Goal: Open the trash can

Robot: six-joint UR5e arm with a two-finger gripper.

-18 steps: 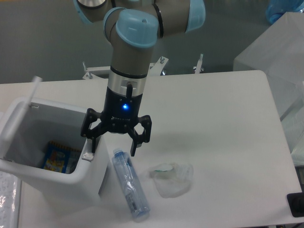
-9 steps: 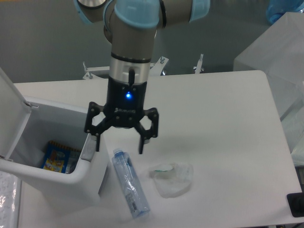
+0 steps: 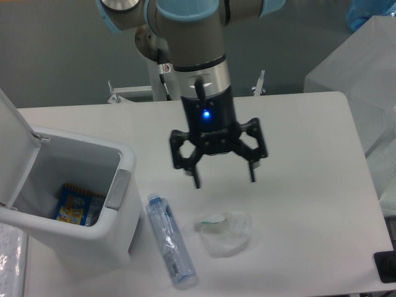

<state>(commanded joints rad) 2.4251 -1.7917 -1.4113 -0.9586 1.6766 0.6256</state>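
1. The gripper [image 3: 223, 176], fingers spread and empty, has swung away from the trash can [image 3: 68, 204] toward the table's middle.
2. The can sits at the table's left edge, lid upright; opening looks done.

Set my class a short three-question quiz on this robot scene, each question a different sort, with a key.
1. True or false: the trash can has its lid raised.
2. The gripper hangs above: A) the bin's opening B) the table near the crumpled plastic C) the bottle's cap
3. Fill in: the clear bottle lies on its ____ beside the bin.

Key: 1 true; 2 B; 3 side.
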